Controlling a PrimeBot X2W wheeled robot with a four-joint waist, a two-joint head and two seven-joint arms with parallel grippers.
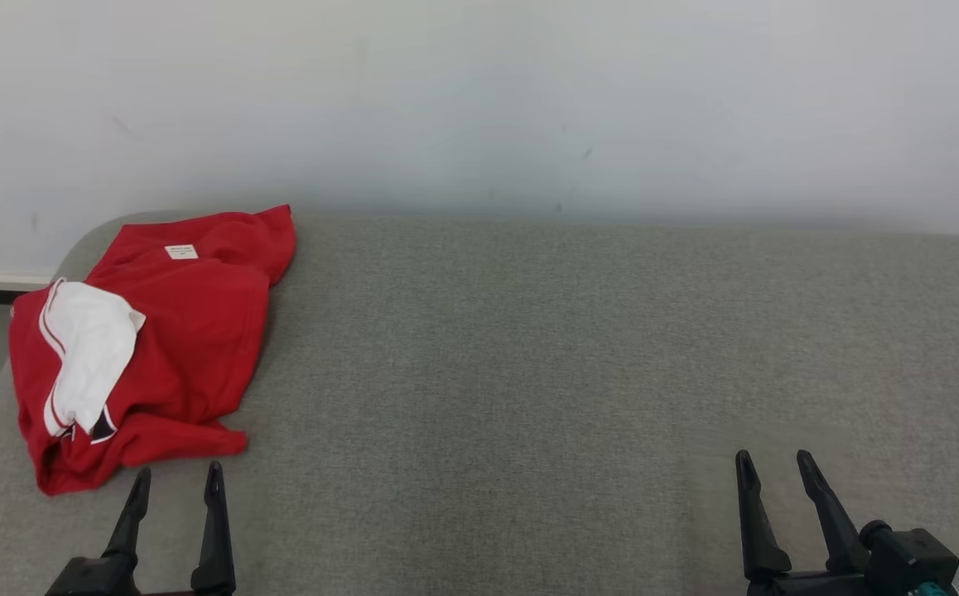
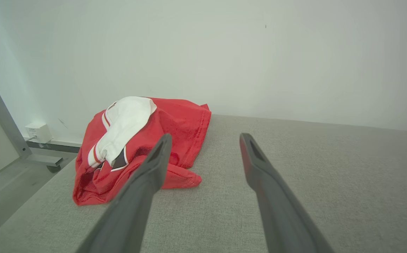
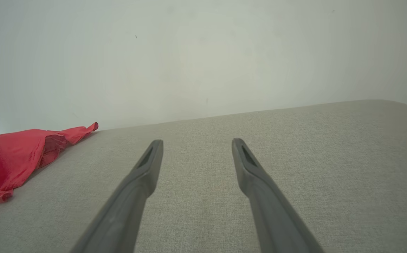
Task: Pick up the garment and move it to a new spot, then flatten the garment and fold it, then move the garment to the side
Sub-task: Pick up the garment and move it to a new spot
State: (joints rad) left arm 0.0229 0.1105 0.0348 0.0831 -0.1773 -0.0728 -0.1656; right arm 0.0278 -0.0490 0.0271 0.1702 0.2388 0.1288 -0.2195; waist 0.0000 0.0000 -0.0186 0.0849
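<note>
While the crumpled red-and-white garment (image 1: 173, 348) lies at 10 o'clock on the grey bench (image 1: 529, 372), left tool (image 1: 179, 470) near it at 7 o'clock, right tool (image 1: 773, 455) at 5 o'clock; both spread, empty.

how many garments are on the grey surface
1: a crumpled red garment at the far left end of the grey surface. The white piece on it looks like its own sleeve; anything under the folds would be hidden.
</note>
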